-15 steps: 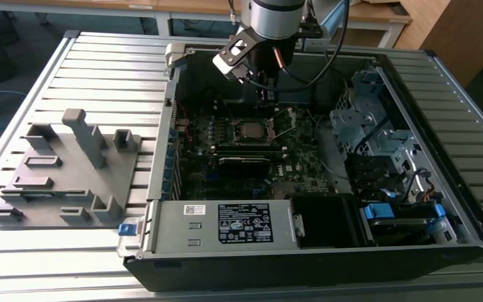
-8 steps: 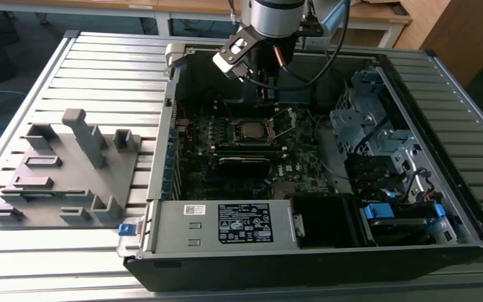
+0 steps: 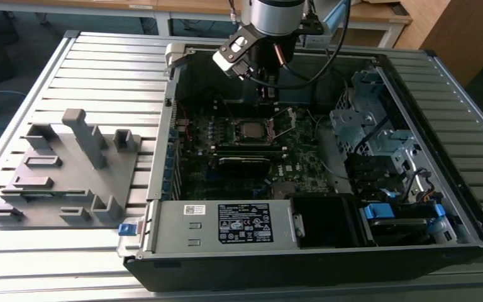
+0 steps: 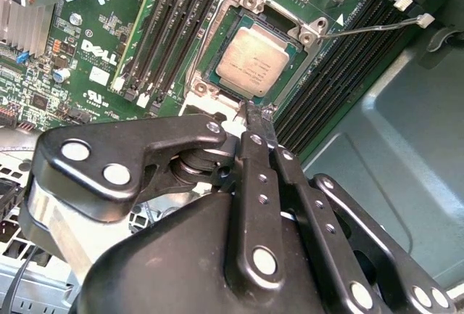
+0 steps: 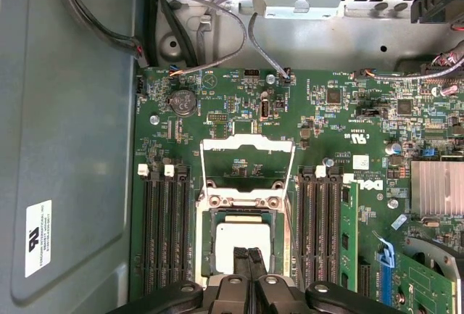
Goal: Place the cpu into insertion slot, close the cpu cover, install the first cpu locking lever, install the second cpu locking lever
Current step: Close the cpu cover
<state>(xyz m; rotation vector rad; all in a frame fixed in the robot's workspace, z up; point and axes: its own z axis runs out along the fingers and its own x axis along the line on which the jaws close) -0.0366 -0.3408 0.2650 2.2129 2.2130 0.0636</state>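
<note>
The slatted surface [image 3: 99,56] carries the open computer case [image 3: 309,258]. Over the motherboard [image 5: 348,111], the claw [image 4: 254,114] hangs with its fingers pressed together, gripping nothing. The cpu cover [image 5: 248,142] stands swung open. The cpu [image 4: 254,59] lies in the insertion slot [image 5: 205,241].

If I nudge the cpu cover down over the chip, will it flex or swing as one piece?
The cpu cover probably swings as one piece: it looks like stamped metal hinged at one end. Its thin side rails around the open window may twist if pushed off-centre. Bare metal likely lets the tool slip.
</note>
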